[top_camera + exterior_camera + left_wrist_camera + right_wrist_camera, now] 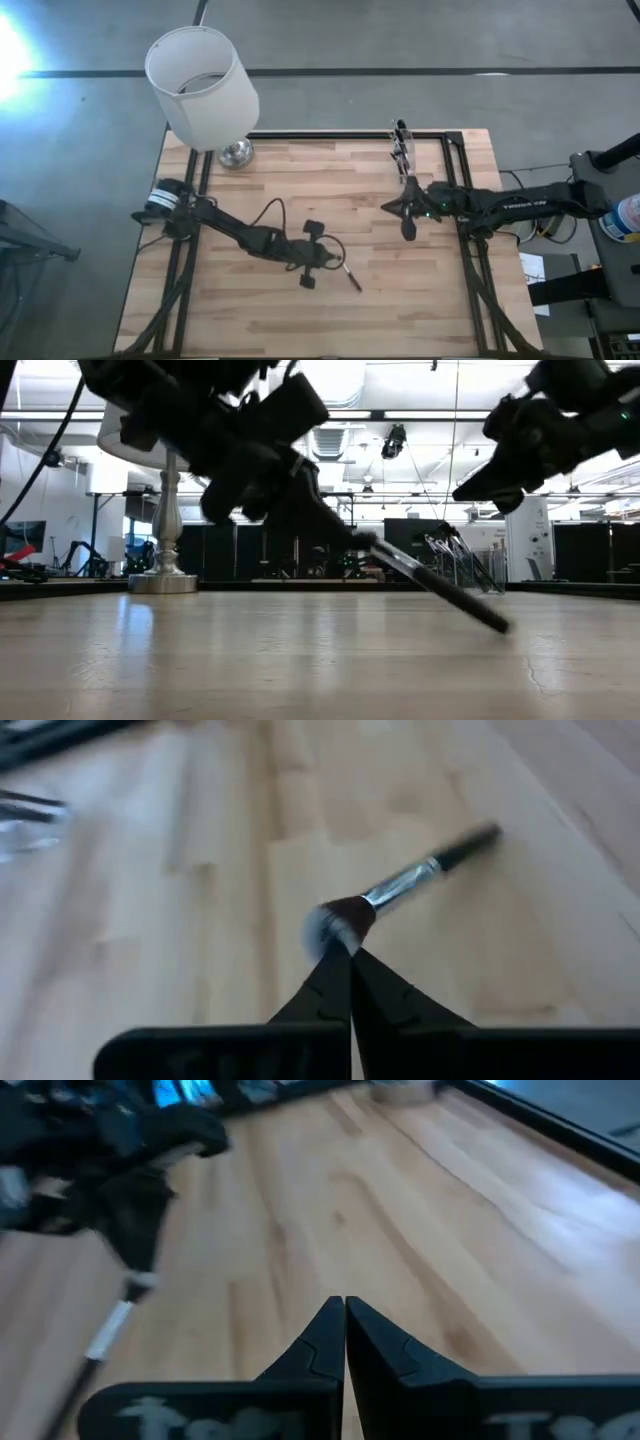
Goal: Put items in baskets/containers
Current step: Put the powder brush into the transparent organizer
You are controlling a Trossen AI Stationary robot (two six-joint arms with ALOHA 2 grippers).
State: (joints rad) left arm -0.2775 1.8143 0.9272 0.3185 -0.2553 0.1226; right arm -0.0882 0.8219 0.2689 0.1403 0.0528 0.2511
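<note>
The left gripper (350, 948) had its fingers pressed together on the bristle end of one brush (420, 875), handle tip resting on the table (400, 300) near its middle. The clear cup (401, 148), at the far edge, already held several brushes; judged mostly done. The right gripper (345, 1308) hovered pinched shut and empty near the cup.

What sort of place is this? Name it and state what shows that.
Probably a robotics lab or workshop: a butcher-block table in a metal frame, ceiling strip lights, and equipment racks in the large open room behind.
</note>
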